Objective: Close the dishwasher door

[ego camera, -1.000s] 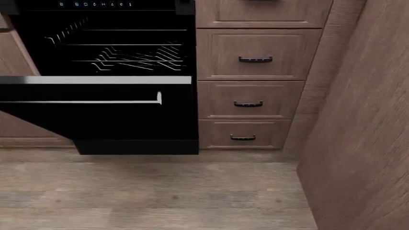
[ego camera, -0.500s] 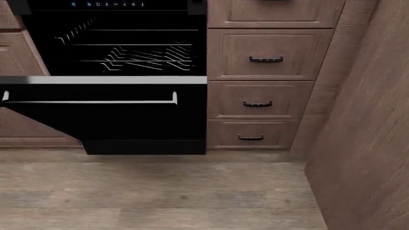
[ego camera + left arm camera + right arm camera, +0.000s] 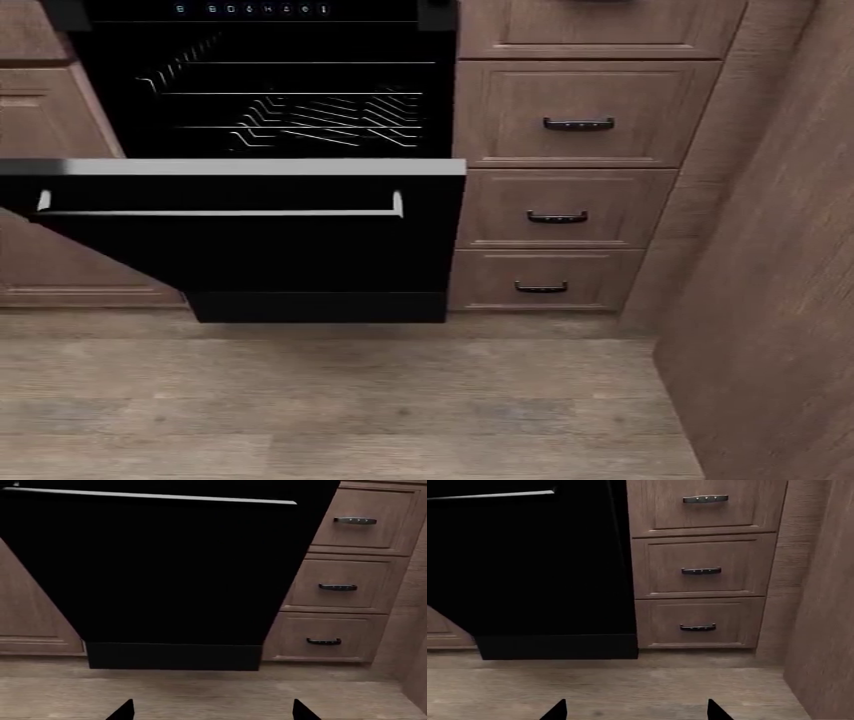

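Dishwasher cavity holds wire racks [image 3: 300, 115]. dishwasher door [image 3: 254, 235] hangs partly open, upper left, well apart from my left gripper [image 3: 212, 711] and right gripper [image 3: 635, 711], both spread.

From the head we look forward and steeply down at the dishwasher door [image 3: 254, 245], which hangs partly open across nine to twelve o'clock, with the wire racks [image 3: 294, 110] showing above it and the drawer stack [image 3: 574, 170] at one to two o'clock. We sit a little back, with the wooden floor [image 3: 334, 400] filling the lower half.

Our left wrist camera sits low and close, facing the door [image 3: 167, 570] head-on, the left claw [image 3: 210, 711] tips spread at six o'clock.

Our right wrist camera is equally low but faces the seam between door [image 3: 527, 565] and drawers [image 3: 700, 565], the right claw [image 3: 635, 711] tips apart at six o'clock.

All three views share the door, the drawers and the floor.
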